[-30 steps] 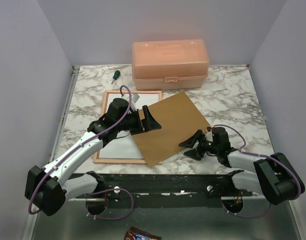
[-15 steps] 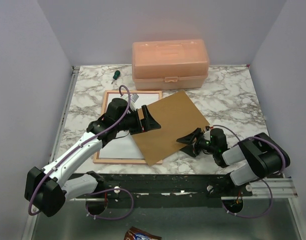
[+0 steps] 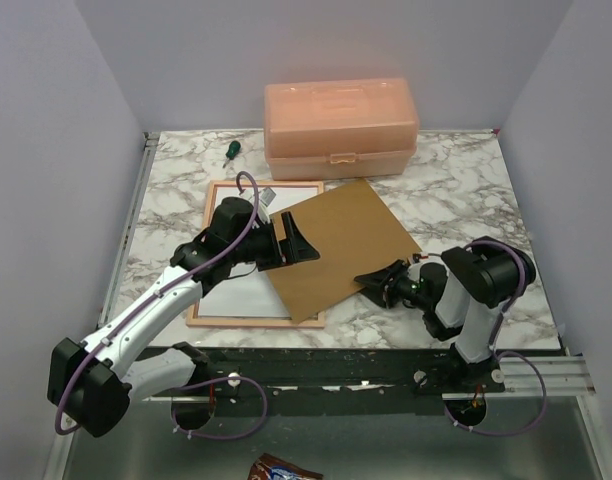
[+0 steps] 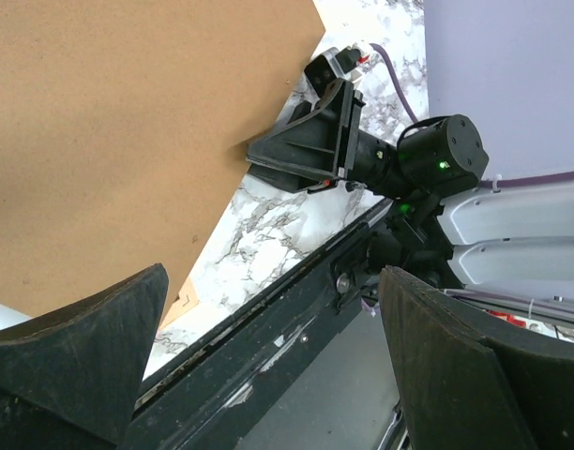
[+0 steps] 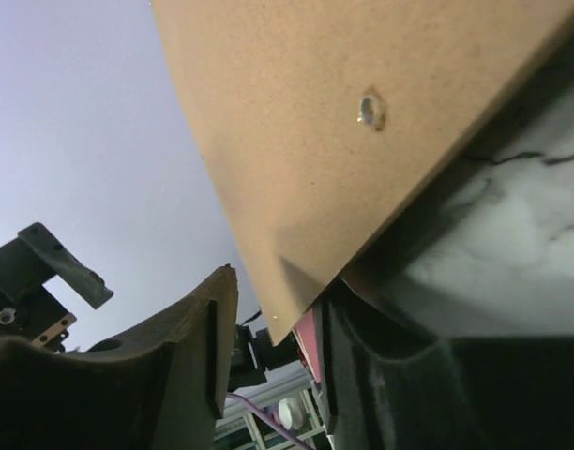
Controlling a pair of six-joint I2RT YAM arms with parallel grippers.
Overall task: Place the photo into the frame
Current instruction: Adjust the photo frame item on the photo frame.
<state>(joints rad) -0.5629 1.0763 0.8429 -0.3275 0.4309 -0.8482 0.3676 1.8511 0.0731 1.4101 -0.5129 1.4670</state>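
The pink frame (image 3: 214,205) lies flat at the table's left-middle with a white sheet (image 3: 236,293) inside it. The photo is hidden. A brown backing board (image 3: 341,245) rests slanted over the frame's right side. My left gripper (image 3: 298,240) hovers open over the board's left edge; in the left wrist view its wide-apart fingers (image 4: 76,361) hold nothing, with the board (image 4: 128,122) beyond. My right gripper (image 3: 379,284) sits at the board's near right edge. In the right wrist view the board's edge (image 5: 343,112) reaches between the fingers (image 5: 179,361), and a gap shows on one side.
A peach plastic box (image 3: 341,128) stands at the back, with a green-handled screwdriver (image 3: 230,150) left of it. The black rail (image 3: 336,365) with both arm bases runs along the near edge. Purple walls close in both sides.
The right arm has swung round and its gripper has slid left onto the board's near edge, jaws narrowing. The board has shifted slightly left. The left arm has barely moved.
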